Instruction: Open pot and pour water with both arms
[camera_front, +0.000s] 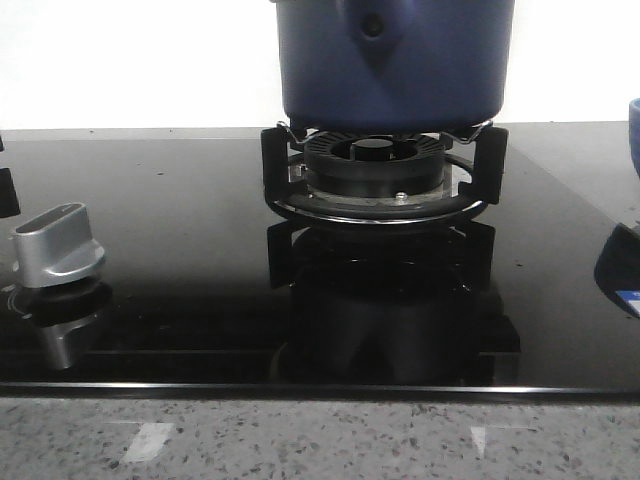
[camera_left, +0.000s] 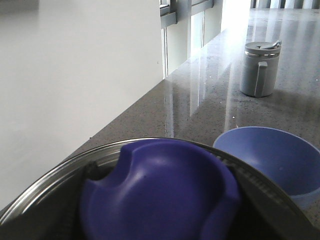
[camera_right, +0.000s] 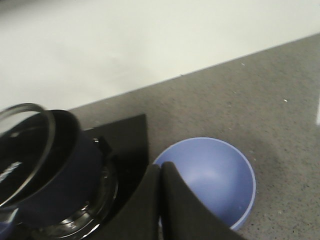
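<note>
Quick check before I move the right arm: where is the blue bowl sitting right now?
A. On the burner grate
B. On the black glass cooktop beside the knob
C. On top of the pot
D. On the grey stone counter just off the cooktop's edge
D: in the right wrist view the blue bowl rests on the speckled grey counter, beside the black cooktop holding the pot.

Large dark navy-blue cylindrical pot (camera_front: 395, 60) sits on the black burner grate (camera_front: 385, 175), blocking centre-far. Glass lid with blue knob (camera_left: 160, 195) is at the pot mouth, tilted off the rim. Black glass hob (camera_front: 180, 230) left and near of the grate is open; only the silver control knob (camera_front: 58, 245) stands at far left. Right: light-blue rounded bowl (camera_right: 210, 177) sits just beside the hob edge. Grey lidded mug (camera_left: 260, 69) stands well apart on the speckled counter (camera_left: 200, 115).
</note>
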